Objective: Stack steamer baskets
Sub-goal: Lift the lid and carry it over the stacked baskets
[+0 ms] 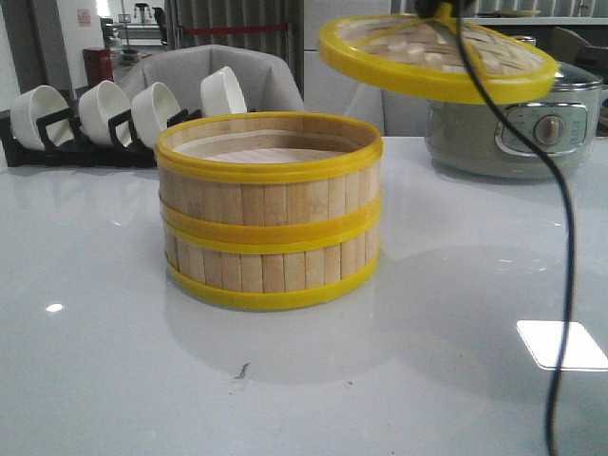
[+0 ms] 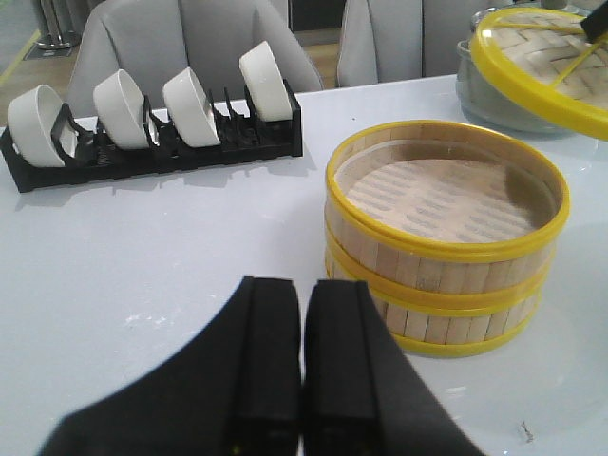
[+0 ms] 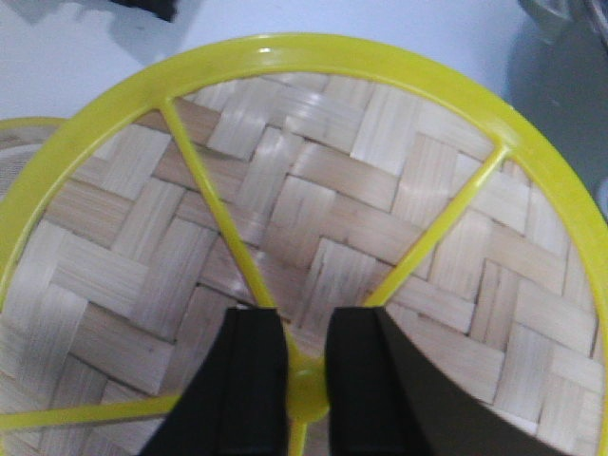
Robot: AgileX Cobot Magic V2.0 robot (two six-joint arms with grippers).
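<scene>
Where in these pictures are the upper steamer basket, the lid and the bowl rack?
upper steamer basket [image 1: 269,195], front view, on its slatted wall.
lid [image 3: 380,199], right wrist view, on its woven top.
bowl rack [image 2: 161,157], left wrist view, on its black frame.

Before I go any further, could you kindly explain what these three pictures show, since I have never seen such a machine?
This is a two-armed robot at a white table. The front picture looks forward over the table; the other two come from cameras on each wrist, with the black fingers at the bottom.

On the table stand two steamer baskets, one stacked on the other, the top one open. Behind them are a black rack of white bowls and a grey-green electric pot.

The right gripper is closed on the centre knob of the woven lid, holding it tilted in the air, up and to the right of the stack. The left gripper is shut and holds nothing.
</scene>
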